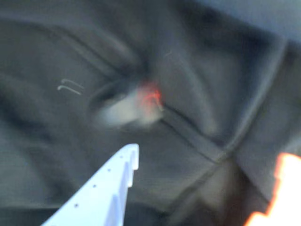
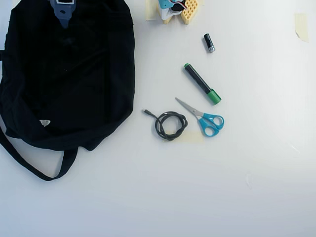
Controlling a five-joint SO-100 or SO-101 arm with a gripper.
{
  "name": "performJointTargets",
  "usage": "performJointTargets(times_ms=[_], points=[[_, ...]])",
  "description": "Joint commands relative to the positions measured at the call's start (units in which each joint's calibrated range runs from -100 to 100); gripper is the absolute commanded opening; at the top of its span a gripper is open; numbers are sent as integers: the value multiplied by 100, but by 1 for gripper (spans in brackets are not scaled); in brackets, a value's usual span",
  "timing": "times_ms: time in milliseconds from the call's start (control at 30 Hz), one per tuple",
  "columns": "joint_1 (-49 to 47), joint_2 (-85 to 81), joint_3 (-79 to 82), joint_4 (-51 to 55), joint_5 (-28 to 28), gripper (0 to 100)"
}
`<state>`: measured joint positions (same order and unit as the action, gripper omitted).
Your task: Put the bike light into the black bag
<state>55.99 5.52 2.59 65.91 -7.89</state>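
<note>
In the wrist view the gripper (image 1: 207, 188) hangs close over dark folds of the black bag (image 1: 225, 70), its washed-out blue finger (image 1: 106, 188) and its orange one (image 1: 282, 193) standing well apart with nothing between them. Just beyond the blue fingertip, down among the folds, sits a blurred pale shape with a red glow at one end (image 1: 136, 106); that looks like the bike light, lying on the fabric, though the blur is too strong to be sure.

From overhead, only a blue-grey piece of the arm (image 2: 63, 11) shows at the top edge, over the upper part of the bag (image 2: 74, 84). The bag sprawls across the left of the white table (image 2: 197, 187), its strap (image 2: 34, 168) looping out below. To its right lie a coiled black cable (image 2: 169, 124), blue-handled scissors (image 2: 205, 118), a green-capped marker (image 2: 201, 83) and a small black battery (image 2: 209, 43), all apart from the bag.
</note>
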Motion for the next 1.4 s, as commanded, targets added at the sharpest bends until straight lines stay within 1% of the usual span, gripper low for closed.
performJointTargets(times_ms=[0, 33, 100, 133, 167, 200, 233, 300, 400, 467, 533, 567, 633, 733, 833, 967, 1167, 1367], points=[[-812, -1896, -89, 240, -213, 40], [-1268, -2320, -62, 240, -229, 40], [-2869, -3274, -53, 240, -223, 39], [-3385, -3448, -53, 240, -229, 39], [-4140, -3548, -53, 240, -229, 37], [-4791, -3548, -53, 240, -239, 27], [-5180, -3548, -44, 240, -365, 16], [-5591, -3548, -44, 240, -695, 2], [-5733, -3548, 46, 240, -863, 2], [-5711, -3589, 109, 308, -816, 2], [-5704, -3780, 145, 756, -811, 2], [-5704, -3797, 163, 799, -811, 2], [-5763, -4021, 343, 1411, -811, 2], [-5876, -4544, 828, 1936, -737, 2], [-5920, -5233, 1600, 1721, -402, 2], [-6025, -6121, 3272, 1023, -45, 2], [-6354, -7648, 5742, 110, 18, 2], [-6429, -9274, 7539, 76, 28, 2]])
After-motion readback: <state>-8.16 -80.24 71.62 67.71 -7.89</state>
